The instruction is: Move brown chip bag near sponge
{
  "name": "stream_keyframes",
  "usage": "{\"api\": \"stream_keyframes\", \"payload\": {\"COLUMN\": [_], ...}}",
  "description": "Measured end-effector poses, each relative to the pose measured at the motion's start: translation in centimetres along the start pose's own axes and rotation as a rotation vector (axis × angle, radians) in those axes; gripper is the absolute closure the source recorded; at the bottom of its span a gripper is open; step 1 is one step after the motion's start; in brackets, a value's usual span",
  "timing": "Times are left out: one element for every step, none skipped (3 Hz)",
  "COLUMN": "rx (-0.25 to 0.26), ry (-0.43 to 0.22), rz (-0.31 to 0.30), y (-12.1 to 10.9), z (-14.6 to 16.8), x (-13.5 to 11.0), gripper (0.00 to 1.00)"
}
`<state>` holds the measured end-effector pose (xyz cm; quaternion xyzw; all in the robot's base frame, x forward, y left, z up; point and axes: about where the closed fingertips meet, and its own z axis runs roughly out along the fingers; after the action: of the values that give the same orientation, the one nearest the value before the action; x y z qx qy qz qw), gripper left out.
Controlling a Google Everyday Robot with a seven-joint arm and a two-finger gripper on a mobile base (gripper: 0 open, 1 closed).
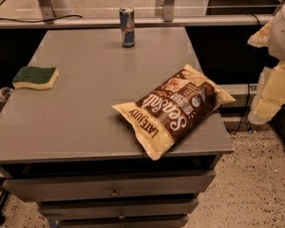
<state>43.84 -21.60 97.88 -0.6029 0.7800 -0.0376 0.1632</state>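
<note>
The brown chip bag (175,109) lies flat on the grey table (85,122) at its front right corner, with one pale yellow "LATE JULY" end pointing to the front edge. The sponge (35,77), green on top and yellow below, lies at the table's left edge, far from the bag. My gripper (271,91) hangs at the right edge of the view, beyond the table's right side and above the floor. It is apart from the bag and holds nothing that I can see.
A blue and silver drink can (127,27) stands upright at the table's back edge. Drawers (114,192) run under the tabletop. A railing (133,20) runs behind the table. Speckled floor (256,184) lies to the right.
</note>
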Motion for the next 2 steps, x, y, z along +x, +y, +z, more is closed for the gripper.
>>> {"api": "stream_keyframes", "payload": {"rx": [0.000,0.008], "ry": [0.000,-0.020], "rz": [0.000,0.000], "y": [0.00,-0.04], "z": [0.00,0.37], "x": [0.00,-0.20], "gripper": [0.00,0.00]}}
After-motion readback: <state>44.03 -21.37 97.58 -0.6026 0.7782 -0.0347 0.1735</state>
